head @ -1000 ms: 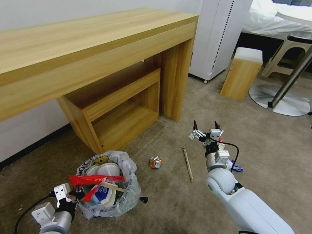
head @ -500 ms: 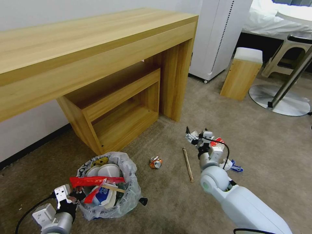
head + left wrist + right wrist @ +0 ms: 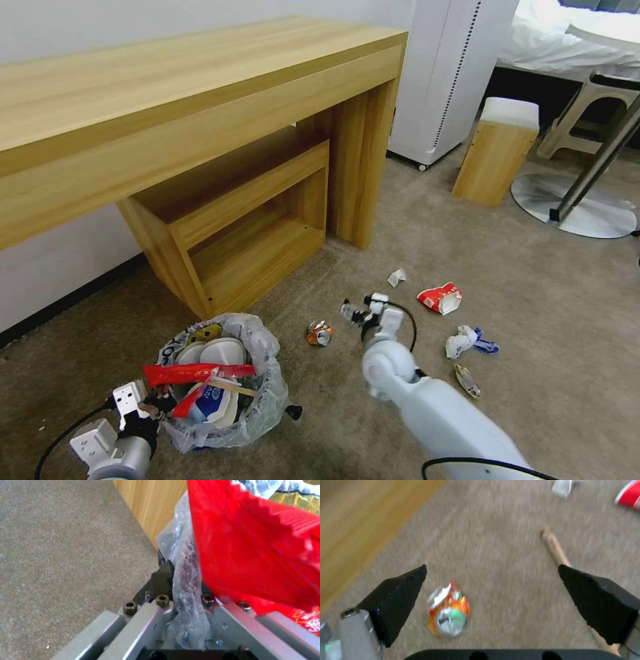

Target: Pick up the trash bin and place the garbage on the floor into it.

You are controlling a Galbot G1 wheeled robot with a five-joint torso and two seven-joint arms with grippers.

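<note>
Litter pickup: our left gripper (image 3: 181,590) clamps the trash bin (image 3: 223,381) liner; beside it, our right gripper (image 3: 493,600), jaws spread, must descend onto the crushed can (image 3: 319,333).

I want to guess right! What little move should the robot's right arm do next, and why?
Probably lower the right tool a bit toward the crushed can. Its fingers are wide open, the can lies on the carpet between them, nearer one finger, and nothing is gripped yet. The left tool holds the bin by its bag.
</note>
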